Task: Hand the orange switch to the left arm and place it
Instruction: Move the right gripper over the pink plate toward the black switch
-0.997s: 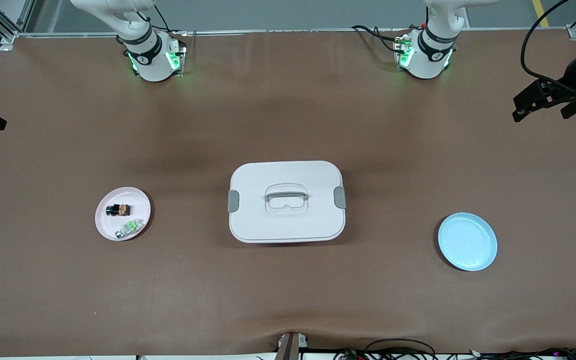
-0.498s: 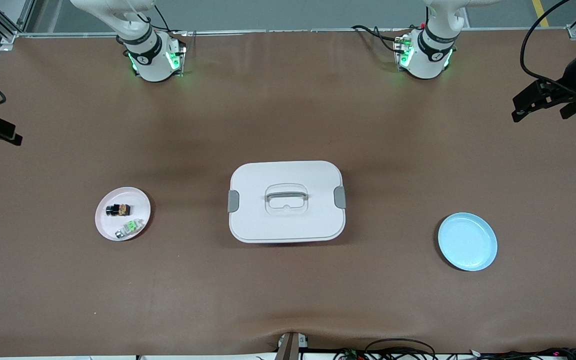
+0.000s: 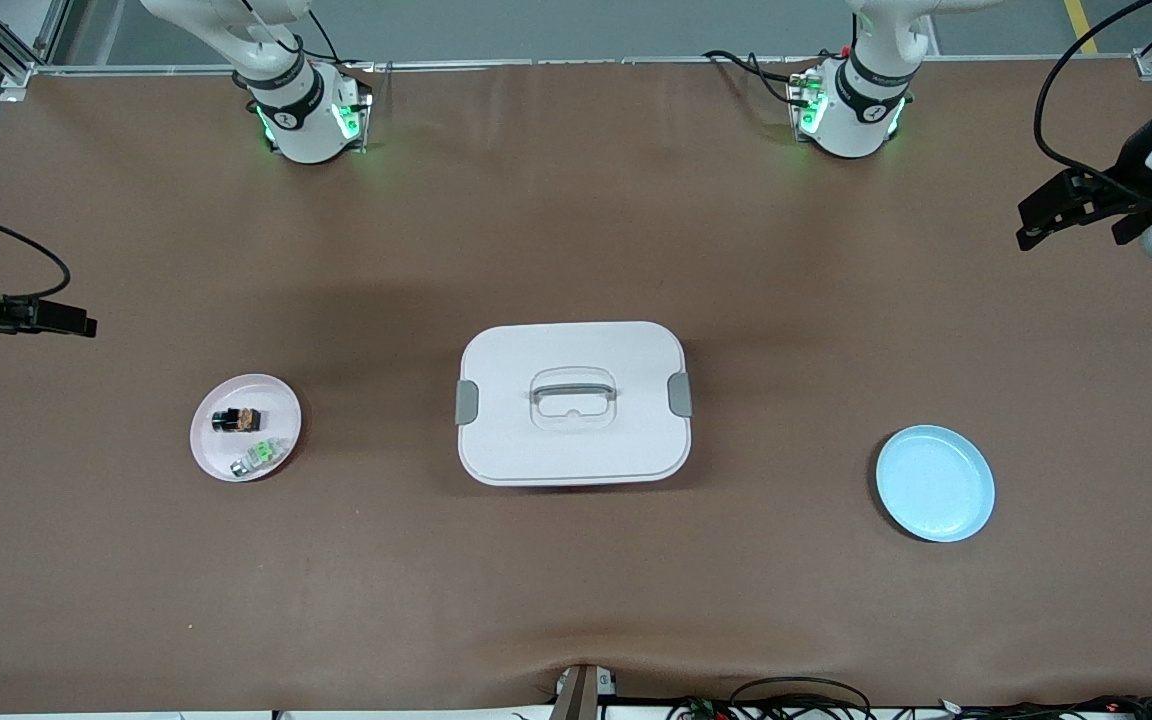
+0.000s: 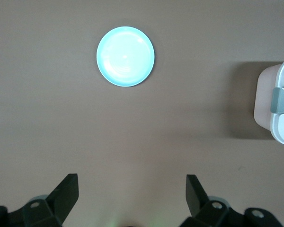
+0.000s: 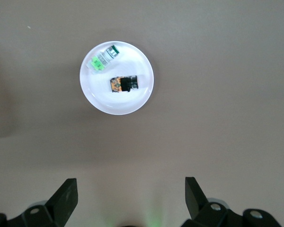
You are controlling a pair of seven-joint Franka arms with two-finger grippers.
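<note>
While aloft, both tools wide, empty.

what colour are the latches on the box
Grey, one on each short side of the white box; the front view shows both latches best.

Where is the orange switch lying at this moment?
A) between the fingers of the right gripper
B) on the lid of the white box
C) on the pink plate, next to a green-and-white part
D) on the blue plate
C: the orange switch lies on the pink plate beside the green-and-white part, with no gripper touching it.
</note>
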